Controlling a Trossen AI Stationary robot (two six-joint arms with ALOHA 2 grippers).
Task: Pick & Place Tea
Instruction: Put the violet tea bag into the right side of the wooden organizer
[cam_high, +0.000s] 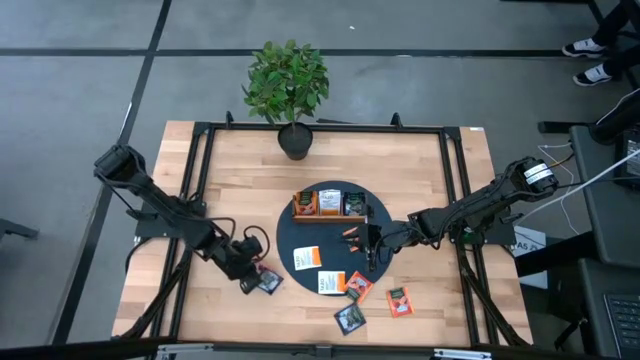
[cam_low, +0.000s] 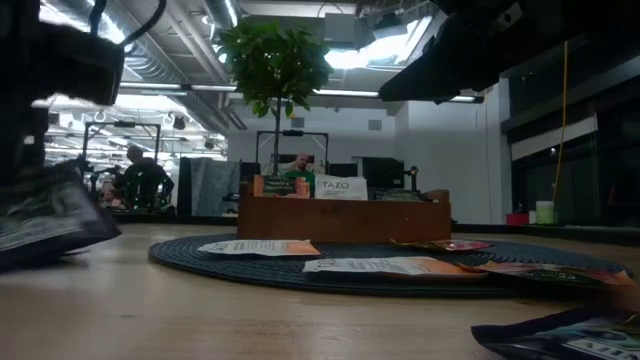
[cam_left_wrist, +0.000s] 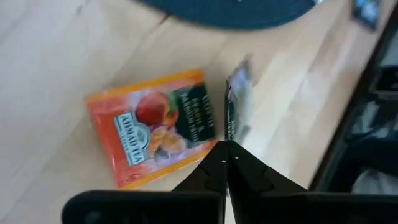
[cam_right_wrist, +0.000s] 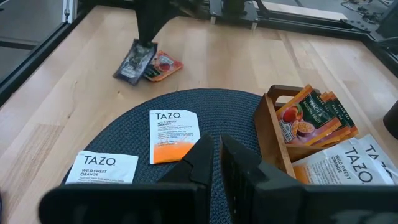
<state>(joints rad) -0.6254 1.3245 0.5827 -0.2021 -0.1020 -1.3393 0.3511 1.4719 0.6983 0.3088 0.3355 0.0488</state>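
Tea (cam_left_wrist: 236, 102) — a dark sachet pinched on edge by the left gripper (cam_left_wrist: 227, 160) near the table's front-left corner, beside an orange sachet (cam_left_wrist: 152, 127) — wanted a straight lift before swinging to the wooden tray (cam_high: 329, 204).

The wooden tray (cam_high: 329, 205) sits on the round mat (cam_high: 287, 235), toward the potted plant (cam_high: 288, 85). Two sachets (cam_high: 319, 270) lie on the mat's opposite part. Off the mat, the left gripper (cam_high: 262, 280) pinches a sachet (cam_right_wrist: 134, 62) beside another sachet (cam_left_wrist: 152, 124).
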